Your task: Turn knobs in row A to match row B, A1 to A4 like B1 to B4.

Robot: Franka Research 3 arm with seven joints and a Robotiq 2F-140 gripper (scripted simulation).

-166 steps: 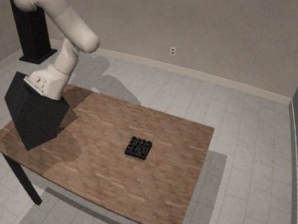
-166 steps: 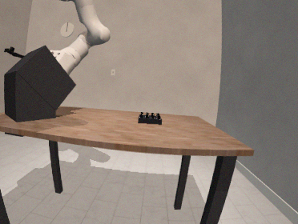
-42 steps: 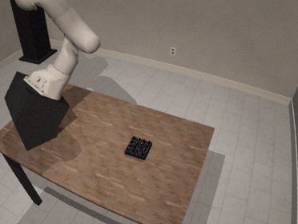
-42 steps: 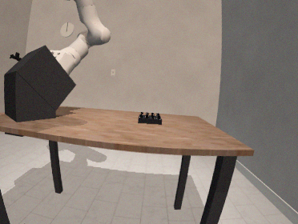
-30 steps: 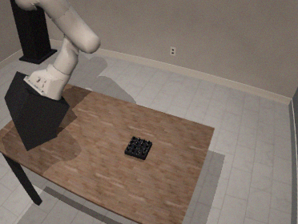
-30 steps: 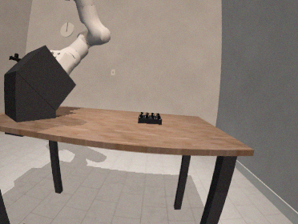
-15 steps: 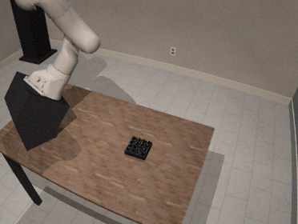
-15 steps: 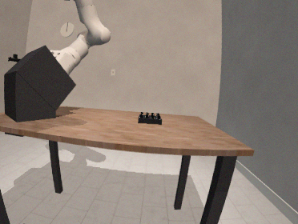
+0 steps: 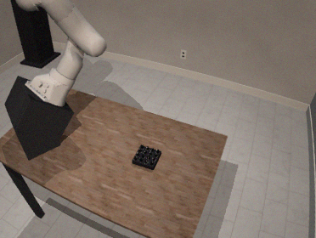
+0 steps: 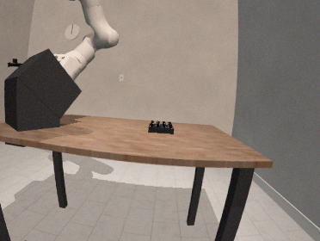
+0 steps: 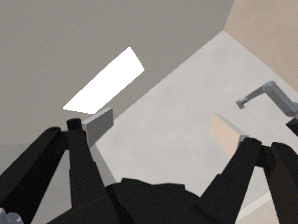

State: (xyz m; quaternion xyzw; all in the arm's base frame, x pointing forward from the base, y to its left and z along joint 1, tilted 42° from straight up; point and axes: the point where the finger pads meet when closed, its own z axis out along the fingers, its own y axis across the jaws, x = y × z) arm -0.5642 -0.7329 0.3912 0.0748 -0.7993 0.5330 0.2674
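The knob box point(image 9: 145, 156) point(image 10: 161, 126) is a small black square box with rows of dark knobs. It stands near the middle of the wooden table point(image 9: 115, 195) point(image 10: 129, 146). The knobs' white lines and marks are too small to read. My gripper point(image 11: 160, 119) shows in the wrist view, open wide with nothing between the fingers. It faces a pale wall and ceiling, away from the table. In the top and exterior views the arm's base point(image 9: 47, 87) point(image 10: 70, 62) is at the table's far left, well away from the box, and the fingertips just show past the dark block in the exterior view only.
A large dark angular block point(image 9: 36, 119) point(image 10: 36, 92) stands on the left end of the table, right under the arm's base. A dark pedestal point(image 9: 31, 34) stands on the floor behind. The table's edges fall off to tiled floor.
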